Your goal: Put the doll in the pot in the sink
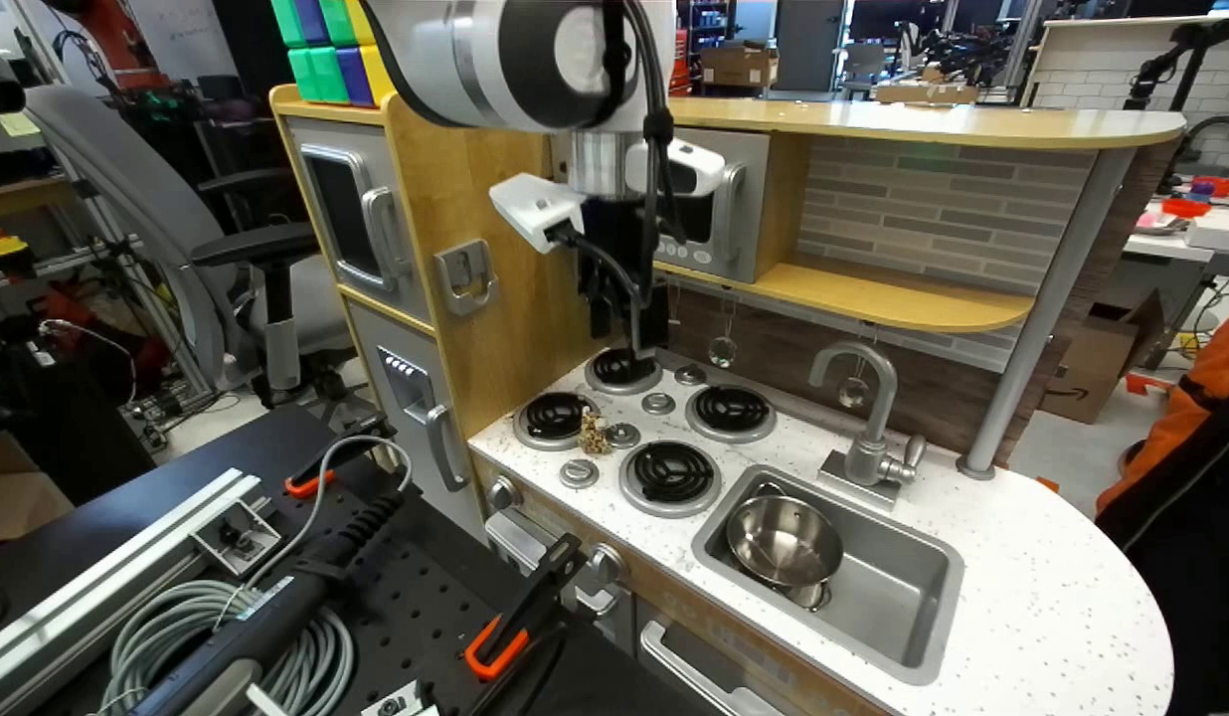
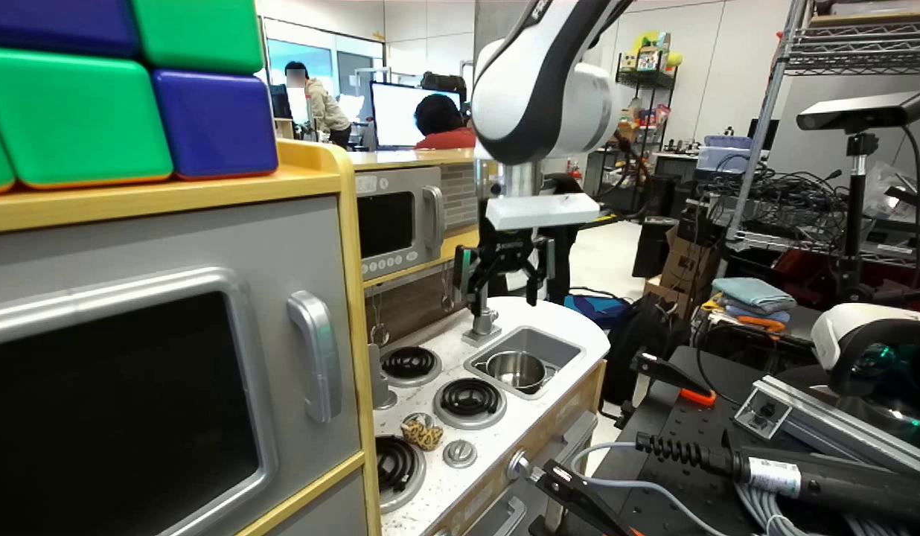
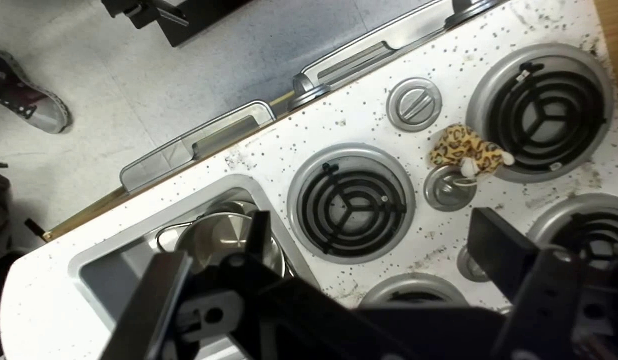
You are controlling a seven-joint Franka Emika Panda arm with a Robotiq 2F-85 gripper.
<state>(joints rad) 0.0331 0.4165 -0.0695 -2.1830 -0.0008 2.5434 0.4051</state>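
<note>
While the gripper (image 2: 505,304) hangs at the centre of the frame in an exterior view, jaws spread wide and nothing between them, the play is all about the doll (image 3: 454,145), spotted and slumped at upper right in the wrist view, lapping the edge of a knob (image 3: 441,194), right beside a burner (image 3: 546,117). This looks like the approach, and here's the danger: one jaw landing on that knob could stop the reach short, or shove the doll onto the burner. A shallow pinch on that soft-looking body could let it slip mid-carry. Down at lower left of that view, the pot (image 3: 214,237) stands mouth up in the sink (image 3: 109,272), towards the burner-side wall; let go too soon and the doll would likely miss it, while a low carry might catch the pot's rim and tip it.
</note>
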